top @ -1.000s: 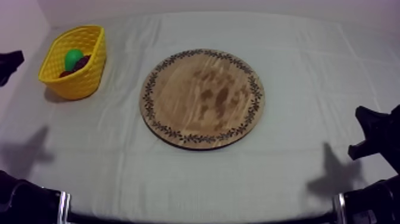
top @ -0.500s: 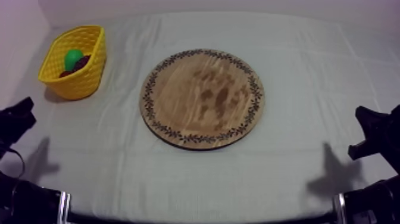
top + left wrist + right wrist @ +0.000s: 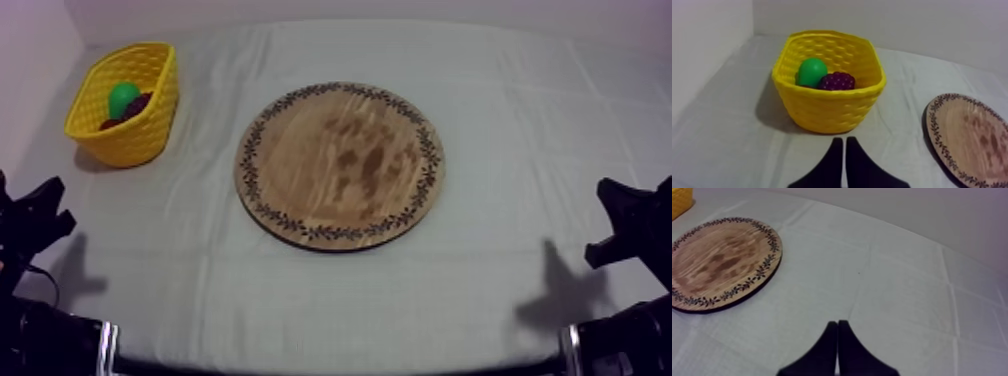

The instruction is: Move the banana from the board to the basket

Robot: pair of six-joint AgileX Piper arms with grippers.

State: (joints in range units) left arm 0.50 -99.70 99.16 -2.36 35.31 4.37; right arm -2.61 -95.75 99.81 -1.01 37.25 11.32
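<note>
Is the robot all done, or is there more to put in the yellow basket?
Looks done: the wooden board carries no fruit, and the yellow basket holds a pear and grapes. In hand: nothing; the left gripper and right gripper have fingers shut together. Left: nothing I can see to move.

Smooth green toy pear (image 3: 812, 71) & dark-purple knobbly toy bunch of grapes (image 3: 837, 81) lie side by side, touching, inside the yellow basket (image 3: 827, 107). Grapes are on the side nearer the table's middle. Both sit below the rim (undersides hidden). Table (image 3: 520, 130) is at centre under a grey-white cloth w/ faint fold creases across it. Pale plain wall (image 3: 897, 25) runs behind the far edge.
</note>
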